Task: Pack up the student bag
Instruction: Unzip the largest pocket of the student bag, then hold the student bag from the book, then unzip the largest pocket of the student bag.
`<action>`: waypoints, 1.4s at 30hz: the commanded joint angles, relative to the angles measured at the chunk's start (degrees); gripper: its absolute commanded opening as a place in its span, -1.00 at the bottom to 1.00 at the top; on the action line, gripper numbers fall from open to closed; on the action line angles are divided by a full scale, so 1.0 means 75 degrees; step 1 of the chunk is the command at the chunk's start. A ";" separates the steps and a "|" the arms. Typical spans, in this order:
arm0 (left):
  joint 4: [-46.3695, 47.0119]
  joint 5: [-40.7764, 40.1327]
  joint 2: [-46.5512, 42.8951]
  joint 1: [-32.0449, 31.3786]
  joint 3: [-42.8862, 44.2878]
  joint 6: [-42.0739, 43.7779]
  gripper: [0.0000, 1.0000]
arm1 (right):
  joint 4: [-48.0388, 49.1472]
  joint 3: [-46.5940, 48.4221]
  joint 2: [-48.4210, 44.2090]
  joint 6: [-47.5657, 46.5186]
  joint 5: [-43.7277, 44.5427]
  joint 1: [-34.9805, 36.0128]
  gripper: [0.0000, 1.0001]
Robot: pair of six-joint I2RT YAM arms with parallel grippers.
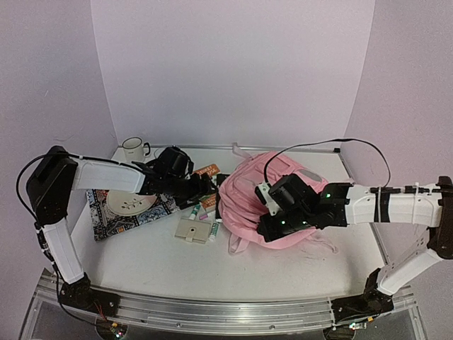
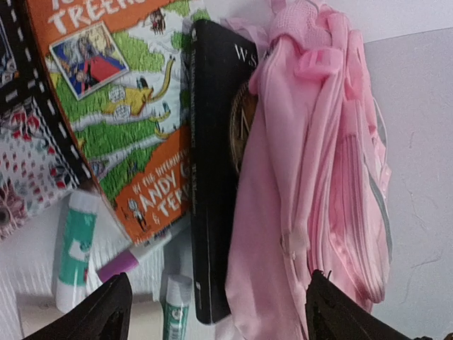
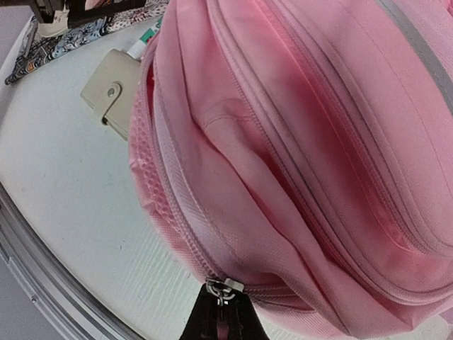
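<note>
Left claw (image 2: pixel 223 315) is released, its fingertips wide apart with nothing between them but the near end of a black book (image 2: pixel 209 177), the bag's pink fabric and a green-and-white tube. Right claw (image 3: pixel 221 319) is clenched on a metal zip pull (image 3: pixel 224 286) at the lower seam of the student bag (image 1: pixel 241 202). From above, the bag lies on its side on the white table (image 1: pixel 141 276), toward 3 o'clock of centre, with the right claw at its 6 o'clock edge and the left claw at its 9 o'clock edge. We judge packing as barely begun: in the left wrist view pink fabric overlaps the black book's cover, but that book lies on the table outside the bag. An orange picture book (image 2: pixel 127 106) lies just beside it, outside the bag. Two green-and-white tubes (image 2: pixel 76 248), a pink-capped marker (image 2: pixel 131 258) and a beige snap wallet (image 1: pixel 196 230) lie loose at the bag's 8 o'clock, none yet packed. Farther toward 9 o'clock sit a plate (image 1: pixel 131 203) on a patterned mat (image 1: pixel 106 223), with a mug (image 1: pixel 133 149) at 10 o'clock. The bag itself is soft light-pink fabric, slumped and creased, with several curved zip lines and a strap trailing toward 6 o'clock.
</note>
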 commanded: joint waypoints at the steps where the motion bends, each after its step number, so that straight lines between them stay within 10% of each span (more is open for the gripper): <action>1: 0.1082 -0.0034 -0.0879 -0.0663 -0.0713 -0.1376 0.83 | 0.0455 0.0704 0.0389 -0.0334 -0.0251 0.0173 -1.00; 15: 0.1961 -0.0139 -0.0291 -0.1931 -0.0717 -0.2413 0.74 | 0.0508 0.1374 0.1159 -0.0588 -0.0266 0.0349 -1.00; 25: 0.1943 -0.0466 -0.0705 -0.1941 -0.1102 -0.2259 -0.96 | -0.0120 0.0924 0.0840 -0.0637 0.0508 0.0257 -1.00; 42: 0.1850 -0.0403 -0.1434 -0.1458 -0.1770 -0.1918 -1.00 | -0.1582 -0.1039 -0.1199 -0.0281 0.0559 -0.1208 -1.00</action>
